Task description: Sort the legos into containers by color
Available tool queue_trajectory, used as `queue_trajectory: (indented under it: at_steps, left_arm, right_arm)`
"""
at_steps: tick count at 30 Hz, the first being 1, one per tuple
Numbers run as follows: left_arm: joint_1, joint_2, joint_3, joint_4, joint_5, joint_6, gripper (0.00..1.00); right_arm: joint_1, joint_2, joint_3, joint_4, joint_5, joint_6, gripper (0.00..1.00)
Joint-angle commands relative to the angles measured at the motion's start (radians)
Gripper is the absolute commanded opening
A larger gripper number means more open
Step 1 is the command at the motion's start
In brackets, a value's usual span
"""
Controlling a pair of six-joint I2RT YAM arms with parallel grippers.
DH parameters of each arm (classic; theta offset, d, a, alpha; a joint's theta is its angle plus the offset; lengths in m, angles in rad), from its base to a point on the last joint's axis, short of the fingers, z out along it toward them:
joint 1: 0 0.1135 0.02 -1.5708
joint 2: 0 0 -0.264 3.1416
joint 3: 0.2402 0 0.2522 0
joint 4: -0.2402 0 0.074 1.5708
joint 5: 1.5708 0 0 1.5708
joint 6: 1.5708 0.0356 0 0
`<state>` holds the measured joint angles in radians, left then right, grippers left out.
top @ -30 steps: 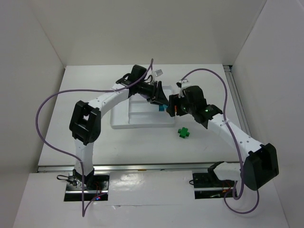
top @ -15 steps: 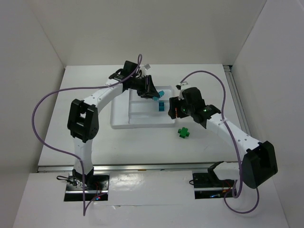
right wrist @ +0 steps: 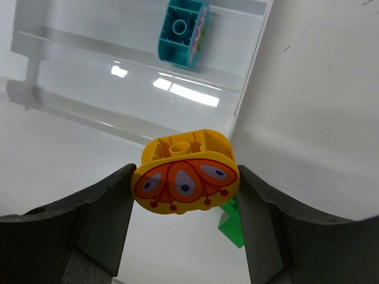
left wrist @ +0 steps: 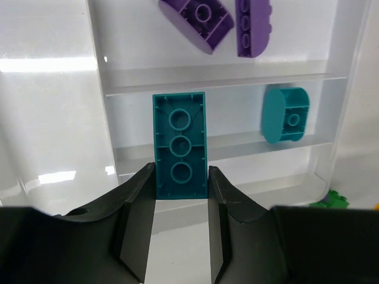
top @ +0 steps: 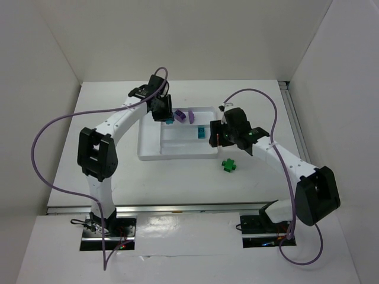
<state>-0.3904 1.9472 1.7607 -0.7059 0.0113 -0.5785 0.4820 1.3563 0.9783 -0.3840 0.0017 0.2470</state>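
1. The left claw [left wrist: 180, 173] is pinched tight on a flat teal brick [left wrist: 179, 139]. The two black fingers [left wrist: 139, 201] press on the brick's long sides. We see the brick's underside, with three rings in a row.
2. The flat teal brick hangs over the white tray [left wrist: 59, 118]. It lines up with the middle part of the tray. It does not touch the tray.
3. Further out in the same middle part lies a round teal piece [left wrist: 286, 115], off to the right side.
4. In the far part of the tray lie two purple pieces [left wrist: 198, 15], close side by side.
5. From above, the left claw [top: 161, 112] is at the far left corner of the tray [top: 172, 152].
6. The right claw [right wrist: 186, 177] is partly open, and its fingers squeeze a yellow piece [right wrist: 185, 171]. The yellow piece has red butterfly wings drawn on it.
7. The yellow piece hangs right by the tray's edge [right wrist: 249, 77]. From above, the right claw [top: 218, 135] is at the right end of the tray.
8. A green lego [top: 228, 164] lies on the table [top: 148, 177], outside the tray, near its right front corner. A bit of it peeks out under the yellow piece.
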Motion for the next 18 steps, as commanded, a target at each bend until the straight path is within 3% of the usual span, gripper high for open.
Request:
queue_trajectory:
  at_steps: [1, 12, 16, 18]
  left_arm:
    - [-0.034, 0.048, 0.020, -0.062, -0.065, 0.017, 0.00]
    - [-0.108, 0.101, 0.010, -0.063, -0.093, -0.012, 0.00]
    - [-0.117, 0.121, 0.032, -0.063, -0.105, -0.021, 0.18]
    - [-0.117, 0.147, 0.057, -0.063, -0.105, -0.021, 0.21]
  right_arm:
    - [0.003, 0.004, 0.059, 0.000, 0.040, 0.018, 0.42]
    - [0.003, -0.008, 0.059, -0.009, 0.049, 0.018, 0.42]
    - [0.003, -0.008, 0.059, -0.009, 0.049, 0.018, 0.42]
    - [0.003, -0.008, 0.059, -0.009, 0.049, 0.018, 0.42]
